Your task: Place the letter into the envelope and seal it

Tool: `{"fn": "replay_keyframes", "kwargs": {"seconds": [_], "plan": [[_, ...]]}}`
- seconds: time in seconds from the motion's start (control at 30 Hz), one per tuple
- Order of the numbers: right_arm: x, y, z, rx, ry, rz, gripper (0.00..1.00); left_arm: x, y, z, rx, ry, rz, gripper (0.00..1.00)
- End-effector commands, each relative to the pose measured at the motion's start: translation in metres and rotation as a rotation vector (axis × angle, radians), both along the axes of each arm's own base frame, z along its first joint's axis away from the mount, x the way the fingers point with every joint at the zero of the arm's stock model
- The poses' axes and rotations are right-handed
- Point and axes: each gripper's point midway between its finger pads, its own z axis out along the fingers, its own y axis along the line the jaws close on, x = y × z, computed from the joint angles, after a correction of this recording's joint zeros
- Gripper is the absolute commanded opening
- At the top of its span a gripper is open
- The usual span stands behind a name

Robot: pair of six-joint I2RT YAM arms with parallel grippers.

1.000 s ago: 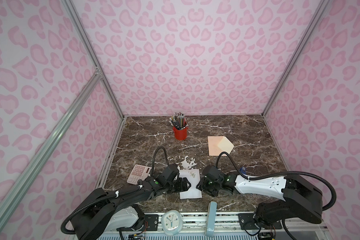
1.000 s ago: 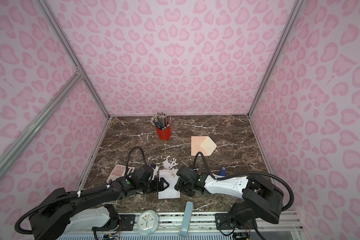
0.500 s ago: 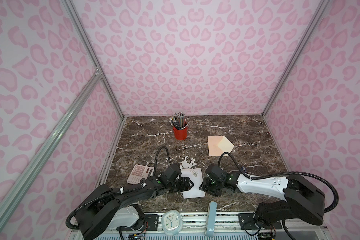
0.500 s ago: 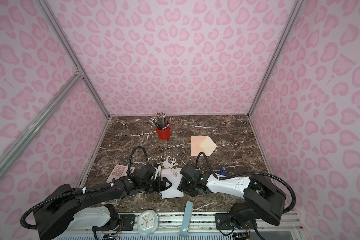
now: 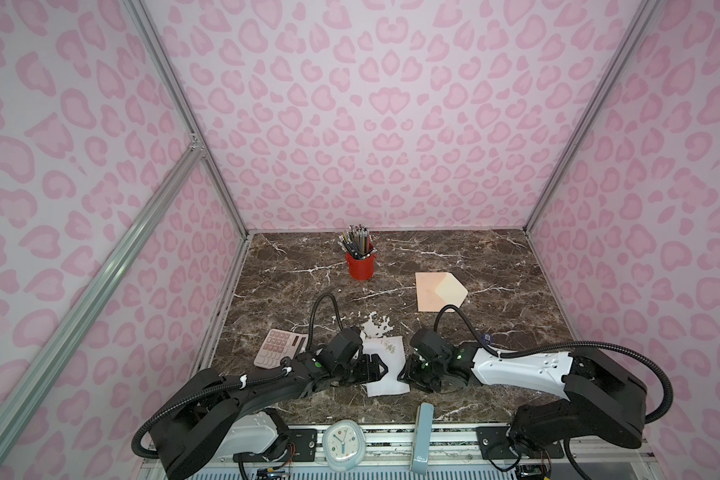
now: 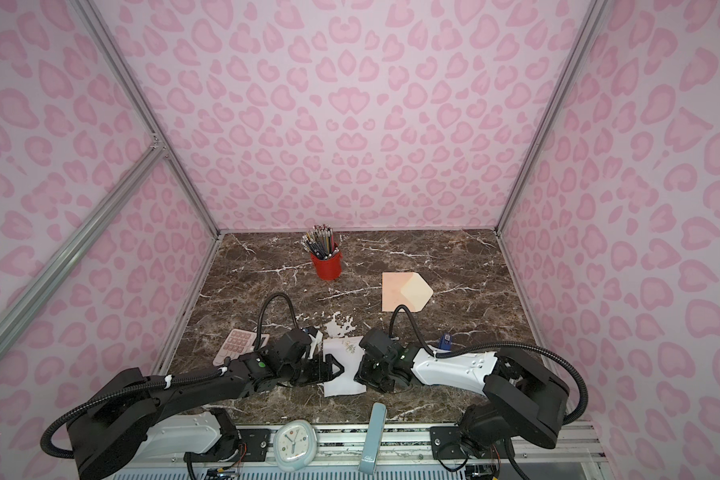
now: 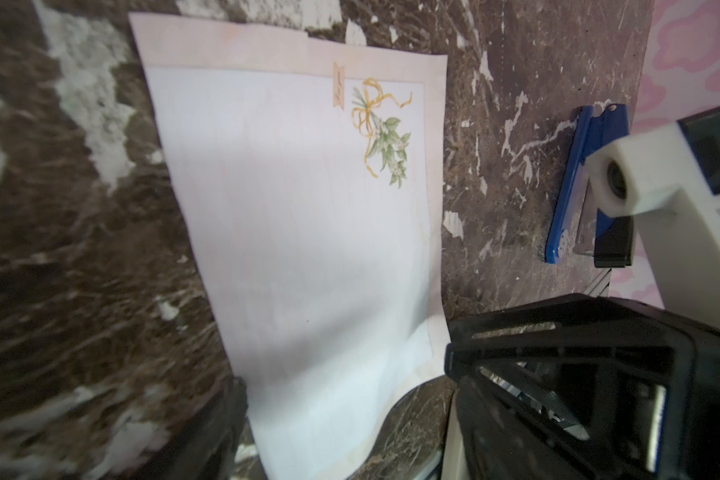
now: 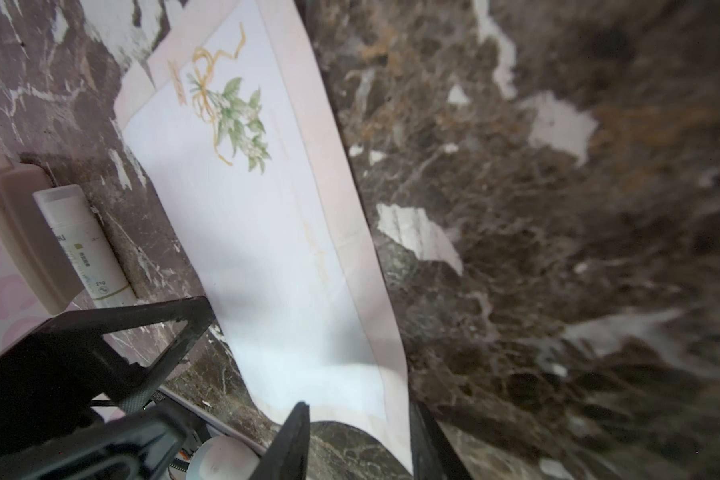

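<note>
Astride the letter sits the right gripper (jaws apart, perhaps touching).

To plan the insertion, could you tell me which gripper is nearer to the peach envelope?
Right. The right gripper sits at the letter's right edge, in front of the envelope; the left gripper is over the letter's left side, farther away.

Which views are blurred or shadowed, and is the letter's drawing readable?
Left wrist: marble table smeared, soft shadow across the letter, plant drawing crisp. Right wrist: marble blurred beside the letter, drawing sharp. Both top views: sharp throughout.
</note>
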Motion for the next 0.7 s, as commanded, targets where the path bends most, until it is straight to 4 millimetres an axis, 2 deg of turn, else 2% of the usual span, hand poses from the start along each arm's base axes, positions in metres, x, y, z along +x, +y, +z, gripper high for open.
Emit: {"fn": "replay_keyframes", "kwargs": {"seconds": [0.0, 0.23, 0.67], "plan": [[0.002, -0.001, 0.001, -0.002, -0.013, -0.005, 0.36, -0.016, 0.023, -0.020, 0.116, 0.072, 0.007, 0.82], [0.002, -0.006, -0.001, -0.021, -0.015, -0.013, 0.23, -0.015, 0.024, -0.019, 0.120, 0.066, 0.004, 0.83], [-0.002, -0.016, -0.017, -0.073, 0.001, -0.012, 0.11, -0.016, 0.025, -0.019, 0.122, 0.062, 0.002, 0.83]]}}
